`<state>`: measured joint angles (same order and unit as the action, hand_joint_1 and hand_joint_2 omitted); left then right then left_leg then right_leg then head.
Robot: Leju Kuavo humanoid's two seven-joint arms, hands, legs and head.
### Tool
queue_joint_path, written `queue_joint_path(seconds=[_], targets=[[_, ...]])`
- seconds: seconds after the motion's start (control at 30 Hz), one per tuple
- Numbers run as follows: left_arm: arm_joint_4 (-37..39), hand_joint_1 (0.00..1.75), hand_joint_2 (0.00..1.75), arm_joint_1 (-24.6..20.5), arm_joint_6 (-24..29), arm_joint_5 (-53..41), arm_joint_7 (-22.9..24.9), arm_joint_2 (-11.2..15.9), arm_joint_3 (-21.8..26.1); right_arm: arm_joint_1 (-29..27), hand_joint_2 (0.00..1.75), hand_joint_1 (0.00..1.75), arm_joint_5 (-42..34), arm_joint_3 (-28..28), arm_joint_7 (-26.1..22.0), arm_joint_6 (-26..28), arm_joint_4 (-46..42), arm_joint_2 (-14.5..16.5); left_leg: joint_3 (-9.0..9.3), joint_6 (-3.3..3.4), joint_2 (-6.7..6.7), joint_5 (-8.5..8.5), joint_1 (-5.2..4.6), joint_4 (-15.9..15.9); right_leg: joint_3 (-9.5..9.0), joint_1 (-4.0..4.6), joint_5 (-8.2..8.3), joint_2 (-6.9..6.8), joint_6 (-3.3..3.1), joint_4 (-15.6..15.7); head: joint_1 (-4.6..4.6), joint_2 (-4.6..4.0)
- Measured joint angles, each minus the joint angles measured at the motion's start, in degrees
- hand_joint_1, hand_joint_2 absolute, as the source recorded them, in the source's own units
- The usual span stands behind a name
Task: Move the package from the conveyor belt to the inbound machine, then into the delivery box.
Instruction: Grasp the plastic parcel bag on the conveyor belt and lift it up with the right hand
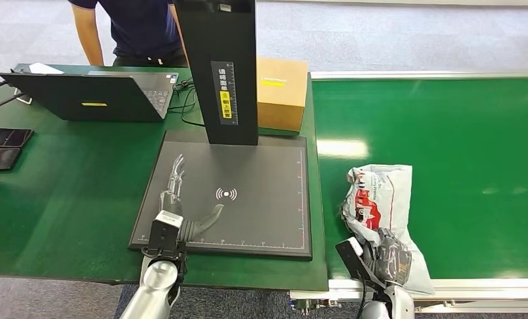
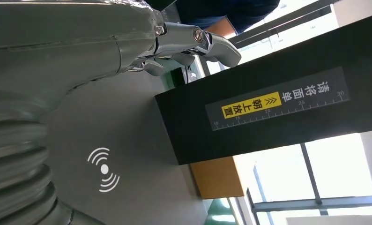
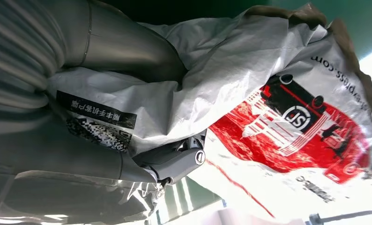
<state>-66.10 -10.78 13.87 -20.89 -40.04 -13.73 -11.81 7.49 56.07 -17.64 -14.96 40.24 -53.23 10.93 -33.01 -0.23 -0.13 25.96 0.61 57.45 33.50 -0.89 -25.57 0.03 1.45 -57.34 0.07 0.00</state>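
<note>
arms: silver metal tubes with black wrist blocks
left robot hand [image 1: 181,199]: grey ribbed cover, thick grey thumb, screw
right robot hand [image 1: 389,258]: dark fingers

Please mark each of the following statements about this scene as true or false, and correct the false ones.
1. The package lies on the green conveyor belt. True.
2. The right hand grips the near end of the package. True.
3. The left hand holds a cardboard box. False: it holds nothing and is spread over the dark scanner plate.
4. The laptop stands on the conveyor belt. False: it stands on the green table, left of the scanner.
5. The cardboard box stands behind the scanner plate. True.
</note>
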Motion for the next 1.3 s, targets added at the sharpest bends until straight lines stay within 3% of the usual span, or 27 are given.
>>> queue_joint_path(seconds=[0.5, 0.9, 1.3], targets=[[-0.2, 0.00, 1.75, 1.1, -1.4, -2.4, 0.0, -0.7, 1.7, -5.2, 1.75, 1.66, 0.7, 6.1, 0.8, 0.0, -14.6, 1.7, -0.01, -0.02, 0.00, 0.02, 0.00, 0.0, 0.02, -0.01, 0.00, 0.00, 0.00, 0.0, 0.01, 0.00], [-0.9, 0.00, 1.75, 1.8, -1.4, -2.8, 0.7, -1.4, 2.4, -5.8, 1.75, 1.64, 2.1, 7.6, 2.2, -0.1, -16.6, 1.7, -0.01, -0.03, 0.00, 0.02, 0.00, 0.0, 0.02, -0.01, -0.01, 0.00, 0.00, 0.0, 0.01, 0.00], [-1.2, 0.00, 1.75, 2.5, -1.7, -3.0, 0.5, -1.5, 2.7, -7.0, 1.75, 1.65, 1.7, 10.9, 0.7, -2.1, -20.5, 2.1, -0.02, -0.03, 0.00, 0.02, 0.00, 0.0, 0.04, -0.01, -0.01, 0.00, 0.00, 0.0, 0.01, 0.00]])
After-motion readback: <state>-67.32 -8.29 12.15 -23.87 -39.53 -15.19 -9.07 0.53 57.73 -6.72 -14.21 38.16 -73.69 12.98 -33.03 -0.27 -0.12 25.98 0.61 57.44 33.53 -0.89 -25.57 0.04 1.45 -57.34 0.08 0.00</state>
